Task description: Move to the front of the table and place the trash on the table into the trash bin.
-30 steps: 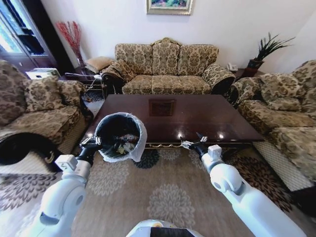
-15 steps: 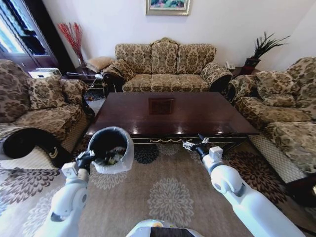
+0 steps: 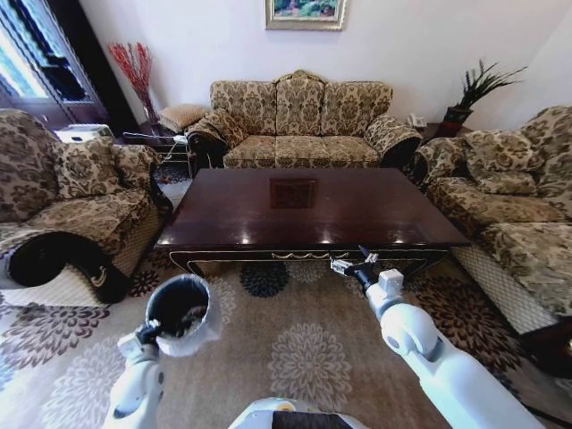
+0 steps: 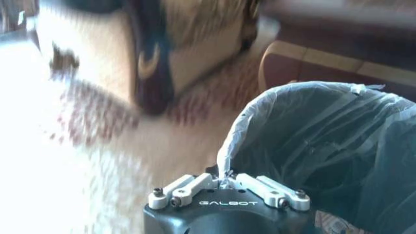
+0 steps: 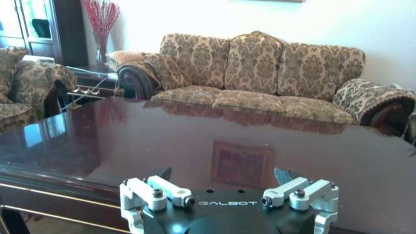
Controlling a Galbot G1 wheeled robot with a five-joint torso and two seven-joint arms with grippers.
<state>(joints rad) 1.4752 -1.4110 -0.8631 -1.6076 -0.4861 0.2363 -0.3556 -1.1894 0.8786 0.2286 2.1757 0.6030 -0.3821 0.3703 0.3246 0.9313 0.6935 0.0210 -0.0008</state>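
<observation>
Glossy dark brown wooden coffee table, long axis running crosswise, facing the floral sofa. Near its left front corner, over the carpet: round black bin lined with white plastic, mouth tilted toward the table, rim pinched by left gripper. At the front edge: right gripper, fingers spread, holding nothing.
</observation>
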